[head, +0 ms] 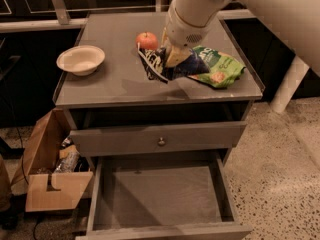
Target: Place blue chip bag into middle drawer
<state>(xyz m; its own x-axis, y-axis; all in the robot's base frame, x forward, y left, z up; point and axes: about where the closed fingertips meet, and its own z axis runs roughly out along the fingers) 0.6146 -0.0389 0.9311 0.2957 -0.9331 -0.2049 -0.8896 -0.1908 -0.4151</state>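
While the gripper [175, 56] has the blue chip bag [159, 66], treat it as air and foil

Judge the bag light, crinkly and slick; expect it to sag and twist rather than keep its shape; the chips inside crush easily, so a pinch across the crumpled upper body or a sealed end suits it best. Your gripper sits low over the cabinet top [120, 84], just beside the apple [147, 40], closed down on the bag's middle; the bag's right end overlaps the green snack bag [220, 69]. The middle drawer [157, 194] stands pulled out below.
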